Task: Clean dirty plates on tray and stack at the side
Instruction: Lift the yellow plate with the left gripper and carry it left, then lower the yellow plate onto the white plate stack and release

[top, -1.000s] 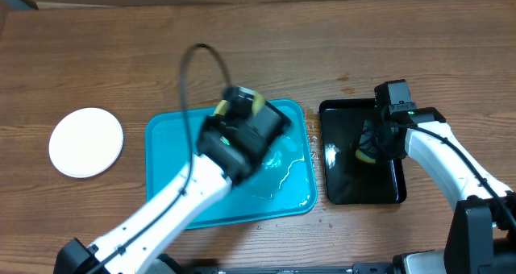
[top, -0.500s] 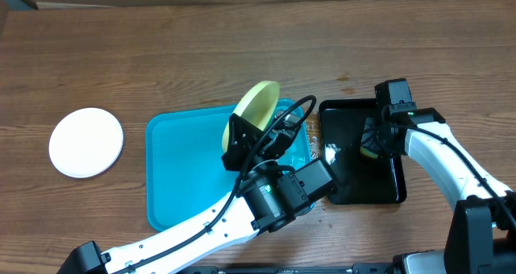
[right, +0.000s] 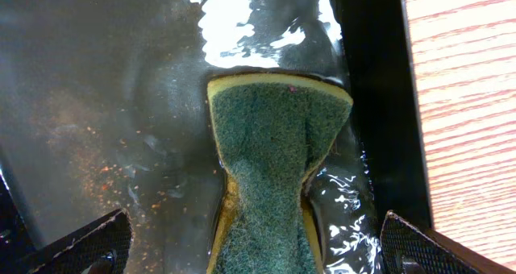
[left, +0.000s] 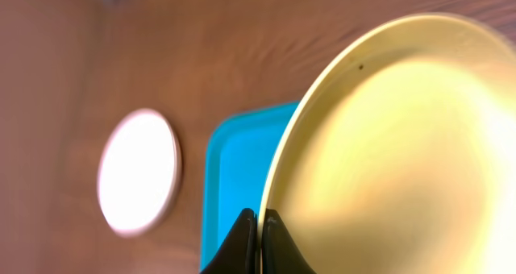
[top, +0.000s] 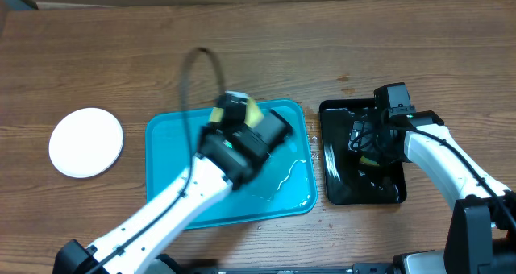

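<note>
My left gripper (left: 260,226) is shut on the rim of a pale yellow-green plate (left: 387,145), holding it on edge above the turquoise tray (top: 169,145). From overhead only a sliver of that plate (top: 255,110) shows past the left gripper (top: 240,113). A white plate (top: 86,142) lies flat on the table at the left, also visible as the white plate (left: 139,171) beyond the tray (left: 234,169). My right gripper (right: 254,230) stands wide open over a green-and-yellow sponge (right: 274,161), which lies loose in the black tray (right: 121,105).
The glossy black tray (top: 334,185) sits just right of the turquoise tray and holds water and brown specks. A puddle of water (top: 282,176) lies on the turquoise tray's right half. The right gripper (top: 364,145) hangs over the sponge (top: 368,159). Bare wooden table surrounds everything.
The right gripper has opened and let go of the sponge, which now rests in the black tray. The left arm swung about over the turquoise tray, keeping hold of the yellow-green plate.
</note>
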Robot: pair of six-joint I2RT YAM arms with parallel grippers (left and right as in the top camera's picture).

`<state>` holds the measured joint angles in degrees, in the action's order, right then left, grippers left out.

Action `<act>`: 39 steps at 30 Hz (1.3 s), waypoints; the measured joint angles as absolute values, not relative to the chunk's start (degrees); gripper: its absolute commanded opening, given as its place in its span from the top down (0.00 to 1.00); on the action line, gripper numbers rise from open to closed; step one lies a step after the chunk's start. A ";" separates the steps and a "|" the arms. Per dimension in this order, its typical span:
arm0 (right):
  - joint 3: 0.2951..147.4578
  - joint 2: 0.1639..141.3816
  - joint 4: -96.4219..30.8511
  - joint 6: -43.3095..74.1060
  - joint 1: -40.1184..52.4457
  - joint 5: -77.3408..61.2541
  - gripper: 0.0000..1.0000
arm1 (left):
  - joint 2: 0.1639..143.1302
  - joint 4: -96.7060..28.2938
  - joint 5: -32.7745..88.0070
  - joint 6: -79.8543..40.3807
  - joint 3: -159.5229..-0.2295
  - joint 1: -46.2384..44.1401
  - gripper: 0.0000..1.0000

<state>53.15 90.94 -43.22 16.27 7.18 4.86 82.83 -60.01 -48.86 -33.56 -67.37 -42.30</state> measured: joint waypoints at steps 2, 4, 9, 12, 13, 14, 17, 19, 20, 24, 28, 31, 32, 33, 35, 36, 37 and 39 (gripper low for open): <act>53.15 90.94 -43.20 16.27 7.16 4.67 0.00 | 82.83 -60.01 -44.56 -35.83 -67.37 -35.77 0.96; 53.15 90.94 -43.20 16.27 7.16 4.64 0.00 | 82.83 -60.01 -40.84 -36.58 -67.37 -29.63 0.96; 53.15 90.94 -43.20 16.27 7.18 4.62 0.00 | 82.83 -59.27 -30.39 -37.17 -67.40 -11.97 0.96; 53.15 90.94 -43.16 16.25 7.18 4.47 0.00 | 82.83 -57.10 -23.29 -37.15 -67.40 -0.54 0.96; 53.15 90.94 -43.18 16.27 7.16 4.45 0.00 | 82.83 -56.36 -20.51 -37.12 -67.40 3.38 0.96; 53.15 90.94 -43.20 16.27 7.16 4.43 0.00 | 82.83 -55.44 -17.41 -37.12 -67.40 7.53 0.96; 53.12 90.94 -43.20 16.27 7.18 4.43 0.00 | 82.83 -52.34 -9.43 -37.10 -67.40 18.76 0.96; 53.12 90.94 -43.22 16.27 7.16 4.43 0.00 | 82.83 -50.46 -5.87 -37.12 -67.40 25.30 0.96; 53.12 90.94 -43.20 16.25 7.18 4.43 0.00 | 82.83 -49.67 -4.64 -37.10 -67.40 27.86 0.96; 53.12 90.94 -43.20 16.27 7.18 4.40 0.00 | 82.83 -47.13 -1.39 -37.10 -67.40 38.48 0.96; 53.12 90.94 -43.18 16.25 7.18 4.38 0.00 | 83.22 -45.58 -1.21 -37.01 -67.40 43.86 0.96; 53.12 90.94 -43.16 16.29 7.16 4.40 0.00 | 84.73 -44.51 -2.20 -36.91 -67.42 45.28 0.96; 53.12 90.94 -43.20 16.27 7.18 4.40 0.00 | 85.60 -44.14 -2.39 -36.88 -67.44 45.36 0.96; 53.12 90.94 -43.16 16.27 7.16 4.43 0.00 | 86.50 -43.86 -2.44 -36.88 -67.44 45.39 0.96; 53.12 90.94 -43.18 16.25 7.18 4.38 0.00 | 88.51 -43.24 -2.59 -36.88 -67.44 45.36 0.96; 53.12 90.94 -43.18 16.27 7.16 4.43 0.00 | 89.43 -42.83 -2.63 -36.84 -67.44 45.36 0.95; 53.12 90.94 -43.20 16.27 7.16 4.40 0.00 | 90.37 -42.37 -2.66 -36.71 -67.44 45.39 0.96; 53.12 90.94 -43.20 16.27 7.18 4.40 0.00 | 91.64 -42.04 -2.79 -36.47 -67.44 45.39 0.96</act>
<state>53.12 90.94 -43.20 16.27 7.18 4.40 91.64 -42.04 -2.79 -36.47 -67.44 45.39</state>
